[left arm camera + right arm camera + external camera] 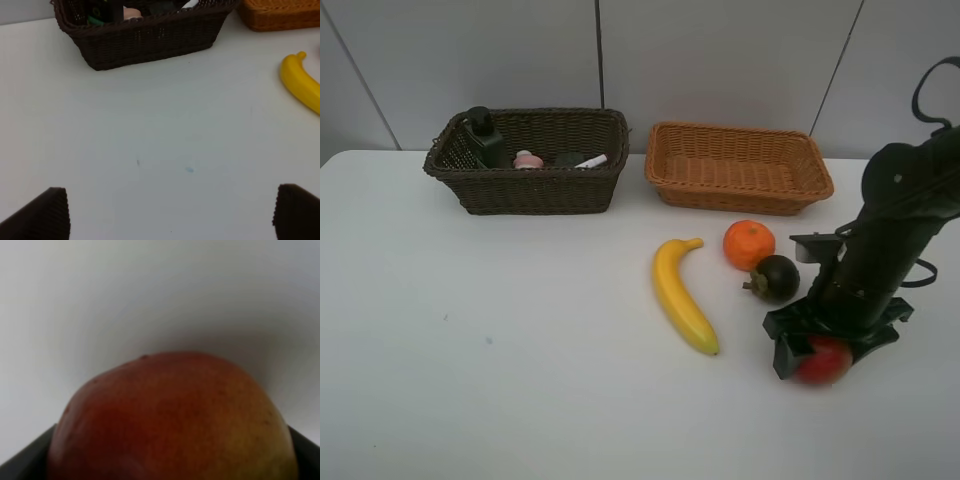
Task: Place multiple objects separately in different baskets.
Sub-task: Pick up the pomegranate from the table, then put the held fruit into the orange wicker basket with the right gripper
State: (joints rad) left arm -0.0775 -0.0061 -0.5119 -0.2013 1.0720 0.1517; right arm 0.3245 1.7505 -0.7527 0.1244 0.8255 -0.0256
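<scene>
The right gripper is down at the white table with its jaws on either side of the red pomegranate, which is just being lifted off the tabletop near the front right. In the right wrist view the fruit fills the gap and its flanks meet the dark fingers at both lower corners. Whether the claw is really clenched on it or only set close against it cannot be told. Just behind the pomegranate lies the dark purple mangosteen, and the orange sits just beside that, towards the baskets. The yellow banana lies to their left, its stem end pointing at the light orange-brown basket, which stands at the back of the table. The dark brown basket stands to its left, near it but not touching. Inside it the black bottle stands in the far left corner, with the small pink bottle, the black eraser block and the white-pink marker in a row to its right. The left gripper hangs released over bare table in front of the dark basket, its two fingertips spread wide apart with nothing between them.
</scene>
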